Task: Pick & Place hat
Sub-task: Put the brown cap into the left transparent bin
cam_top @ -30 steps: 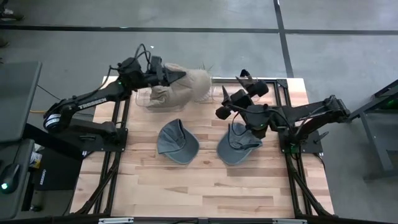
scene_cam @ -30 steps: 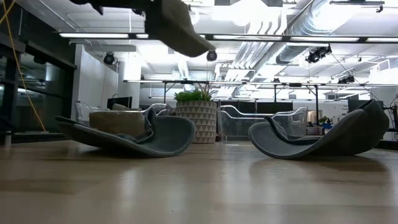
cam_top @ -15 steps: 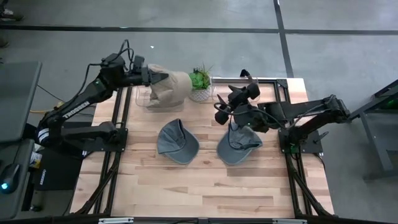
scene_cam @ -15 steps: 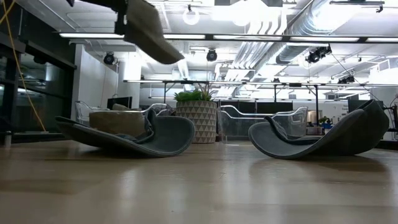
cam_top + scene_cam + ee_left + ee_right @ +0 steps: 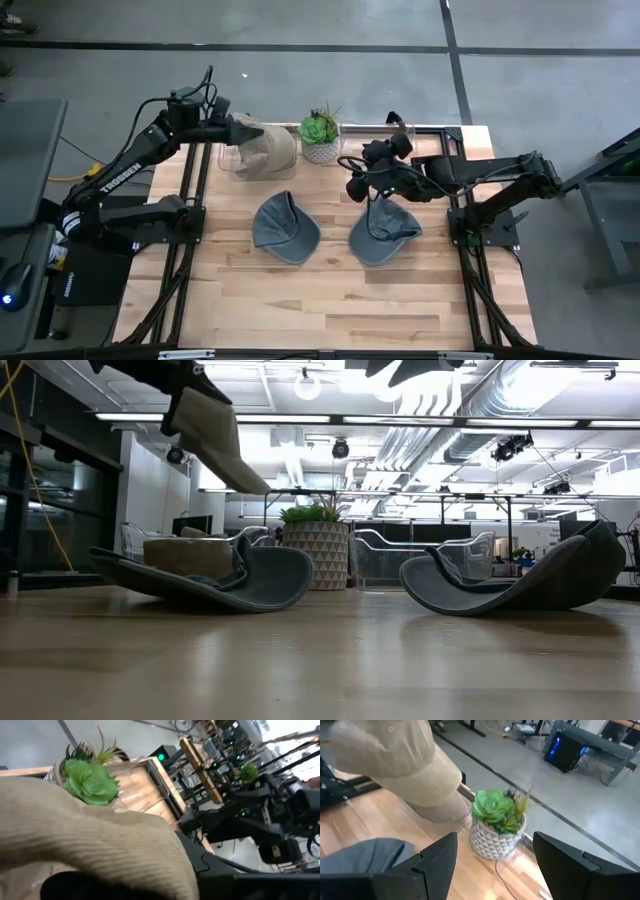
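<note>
A tan hat (image 5: 265, 148) hangs in my left gripper (image 5: 234, 130) above a clear bin (image 5: 230, 166) at the table's far left. It also shows in the low view (image 5: 213, 438), in the left wrist view (image 5: 90, 840) and in the right wrist view (image 5: 395, 760). Two grey hats lie crown down on the table, one in the middle (image 5: 285, 228) and one to the right (image 5: 385, 232). My right gripper (image 5: 495, 870) is open and empty, above the far edge of the right grey hat (image 5: 366, 182). My left gripper is shut on the tan hat's end toward the table's left (image 5: 246, 132), coming level from the left. The hat itself hides part of the fingers in the wrist view. The hat is lifted clear and slants down and away from the gripper (image 5: 185, 400).
A potted green plant (image 5: 320, 132) stands at the far edge between the arms, close to the tan hat. A second clear bin (image 5: 430, 555) stands behind the right grey hat. Bare wood lies along the table's near half.
My left gripper has carried the tan hat toward the table's left edge, from above the plant to above the clear bin, and the hat now hangs lower and steeper. My right gripper has come down above the far edge of the right grey hat. Both grey hats lie unchanged.
</note>
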